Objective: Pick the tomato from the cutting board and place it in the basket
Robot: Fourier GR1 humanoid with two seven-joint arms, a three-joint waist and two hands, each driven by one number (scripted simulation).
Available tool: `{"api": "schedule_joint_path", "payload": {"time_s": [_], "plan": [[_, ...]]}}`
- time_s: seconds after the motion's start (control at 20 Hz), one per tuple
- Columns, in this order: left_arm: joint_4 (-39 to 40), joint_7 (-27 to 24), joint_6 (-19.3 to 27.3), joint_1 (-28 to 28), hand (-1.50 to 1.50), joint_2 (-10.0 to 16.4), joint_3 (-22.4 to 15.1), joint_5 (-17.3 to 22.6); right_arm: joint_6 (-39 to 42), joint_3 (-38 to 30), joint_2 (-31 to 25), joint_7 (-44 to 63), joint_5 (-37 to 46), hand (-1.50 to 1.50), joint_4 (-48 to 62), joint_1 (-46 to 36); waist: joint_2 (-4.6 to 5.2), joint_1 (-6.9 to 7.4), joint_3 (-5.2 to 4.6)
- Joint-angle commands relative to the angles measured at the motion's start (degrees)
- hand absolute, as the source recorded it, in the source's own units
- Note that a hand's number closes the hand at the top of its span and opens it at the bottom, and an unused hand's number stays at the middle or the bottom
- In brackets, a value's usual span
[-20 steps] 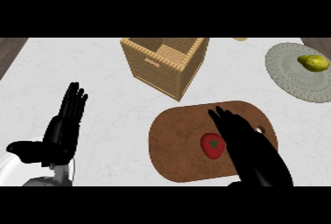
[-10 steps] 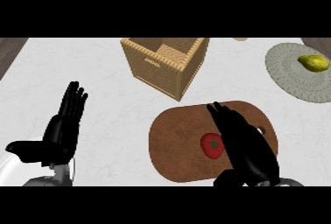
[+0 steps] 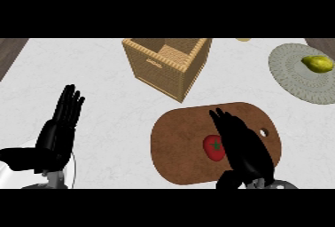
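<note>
I am looking down at the white tabletop point(image 3: 118, 115). The woven basket point(image 3: 163, 66) is standing near the far edge, about midway along it. Its near corner is pointing toward the brown cutting board point(image 3: 183, 150), which is lying by the near edge, right of centre. A grey plate point(image 3: 288, 75) is sitting in the far right corner, well apart from the board, and it is carrying a yellow fruit point(image 3: 317, 63). A small pale thing point(image 3: 243, 39) is peeking in at the far edge; I cannot tell what it is.

The tomato point(image 3: 212, 147) is lying on the cutting board, around its middle, with its green stalk facing up. My right hand point(image 3: 245, 146) is coming in over the board from the near edge, just right of the tomato and hiding its right side. The fingers point(image 3: 226, 124) are stretching out straight toward the far edge, released and grasping nothing. I cannot tell whether the hand is touching the tomato.

My left hand point(image 3: 56, 137) is resting near the near left corner with its fingers up and released, holding nothing.
</note>
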Motion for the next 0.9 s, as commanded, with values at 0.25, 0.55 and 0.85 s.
{"api": "schedule_joint_path", "payload": {"time_s": [0.25,0.55,0.85], "plan": [[-0.4,-1.2,0.2,1.8,0.00,-3.5,-1.6,-3.3,-1.5,-4.0,2.0,-10.0,3.7,-1.50,7.3,2.8,0.02,0.02,0.00],[0.7,-3.0,-2.1,2.2,0.00,-2.9,2.0,-2.5,1.6,-2.7,7.6,-6.8,7.8,-1.50,7.0,2.5,0.00,0.02,-0.01],[0.9,-1.2,-4.4,0.1,0.00,-1.9,4.9,-0.7,0.9,-3.9,9.1,-9.4,10.4,-1.50,7.9,4.3,-0.01,-0.03,-0.01]]}}
